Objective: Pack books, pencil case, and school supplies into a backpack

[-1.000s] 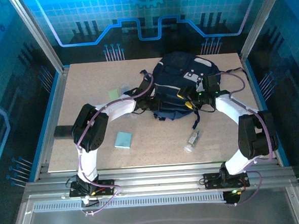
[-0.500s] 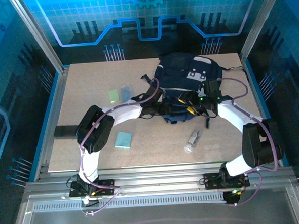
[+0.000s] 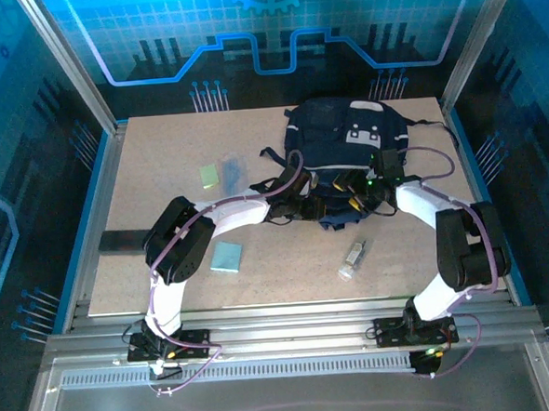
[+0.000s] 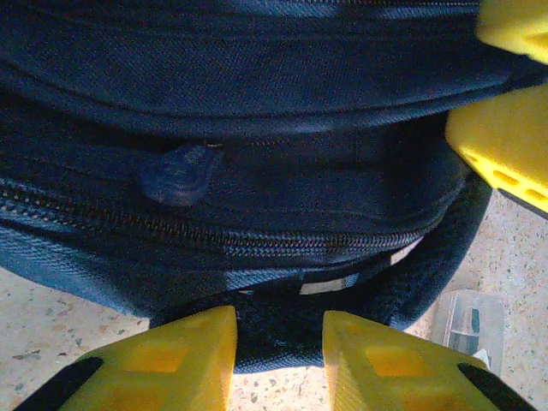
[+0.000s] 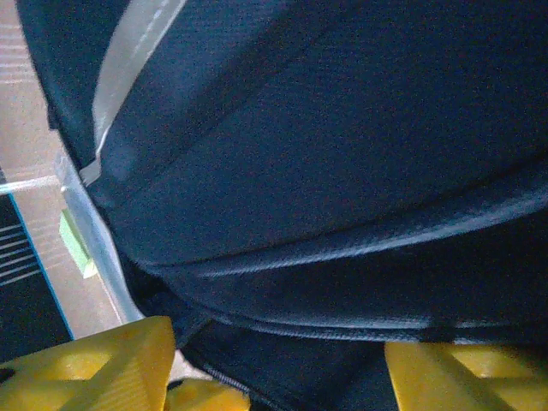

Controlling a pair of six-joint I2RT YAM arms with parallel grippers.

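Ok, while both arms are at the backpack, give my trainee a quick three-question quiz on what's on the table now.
1. True or false: the teal pad lies inside the backpack.
2. Which item lies nearest the right arm's base? A pale-green block, B clear tube, C pencil case.
3. In the left wrist view, what sits between the left fingers?
Key: 1 false, it lies on the table; 2 B; 3 navy backpack fabric.
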